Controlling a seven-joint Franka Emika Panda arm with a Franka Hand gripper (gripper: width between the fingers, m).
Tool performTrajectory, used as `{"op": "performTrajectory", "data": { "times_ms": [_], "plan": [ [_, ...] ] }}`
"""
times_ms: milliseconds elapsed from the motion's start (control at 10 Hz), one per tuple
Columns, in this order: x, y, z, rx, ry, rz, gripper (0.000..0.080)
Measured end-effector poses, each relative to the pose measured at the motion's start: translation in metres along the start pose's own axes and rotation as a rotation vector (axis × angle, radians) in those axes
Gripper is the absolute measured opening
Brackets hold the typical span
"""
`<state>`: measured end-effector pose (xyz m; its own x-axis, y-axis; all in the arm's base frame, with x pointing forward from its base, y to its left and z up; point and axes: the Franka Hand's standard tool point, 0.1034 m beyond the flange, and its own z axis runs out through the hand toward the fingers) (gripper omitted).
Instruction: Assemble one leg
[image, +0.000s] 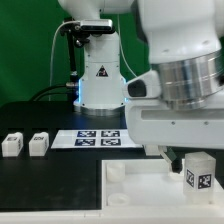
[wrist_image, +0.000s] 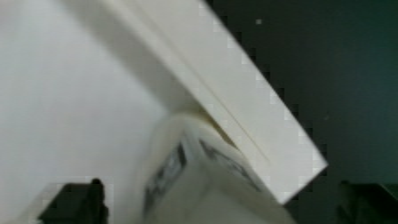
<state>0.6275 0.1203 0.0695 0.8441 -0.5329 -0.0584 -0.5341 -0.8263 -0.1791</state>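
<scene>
The small white plastic stubby leg block (image: 198, 172) with a black-and-white square tag on its face sits at the exterior view's lower right, just under the robot's hand (image: 180, 158) and over the near right corner of the large flat white square panel (image: 130, 195). Dark fingers (image: 166, 158) come down beside it, but the hand is open around the block, with the fingers clear of it. In the wrist view the tagged block (wrist_image: 199, 168) shows blurred between two dark fingertips (wrist_image: 75, 200), with the panel's raised white edge (wrist_image: 214, 90) running diagonally just behind it. A round corner socket (image: 116, 172) rises from the panel. Two more small white tagged blocks (image: 12, 144) (image: 38, 143) stand side by side on the black tabletop (image: 40, 115) at the exterior view's left, well apart from the hand. The marker board (image: 98, 137) lies flat between them and the arm's white base (image: 100, 80)
</scene>
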Motion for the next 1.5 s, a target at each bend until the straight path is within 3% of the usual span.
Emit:
{"op": "performTrajectory", "data": {
  "times_ms": [200, 300, 400, 500, 600, 700, 800, 900, 1000, 1200, 1500],
  "plan": [
    [0.0047, -0.0177, -0.0179, -0.028, 0.041, -0.395, 0.0649],
    [0.0053, -0.0167, -0.0155, -0.034, 0.042, -0.482, 0.0649],
    [0.0051, -0.0162, -0.0149, -0.034, 0.041, -0.458, 0.0561],
    [0.0053, -0.0160, -0.0149, -0.034, 0.042, -0.449, 0.0561],
    [0.0074, -0.0144, -0.0156, -0.033, 0.046, -0.366, 0.0427],
    [0.0095, -0.0131, -0.0163, -0.030, 0.052, -0.224, 0.0231],
    [0.0102, -0.0127, -0.0165, -0.025, 0.054, -0.135, 0.0231],
    [0.0102, -0.0127, -0.0164, -0.019, 0.054, -0.010, 0.0096],
    [0.0096, -0.0132, -0.0161, -0.015, 0.052, 0.070, 0.0030],
    [0.0079, -0.0150, -0.0155, -0.004, 0.047, 0.202, 0.0002],
    [0.0079, -0.0148, -0.0152, -0.005, 0.046, 0.132, 0.0002]
  ]
}}
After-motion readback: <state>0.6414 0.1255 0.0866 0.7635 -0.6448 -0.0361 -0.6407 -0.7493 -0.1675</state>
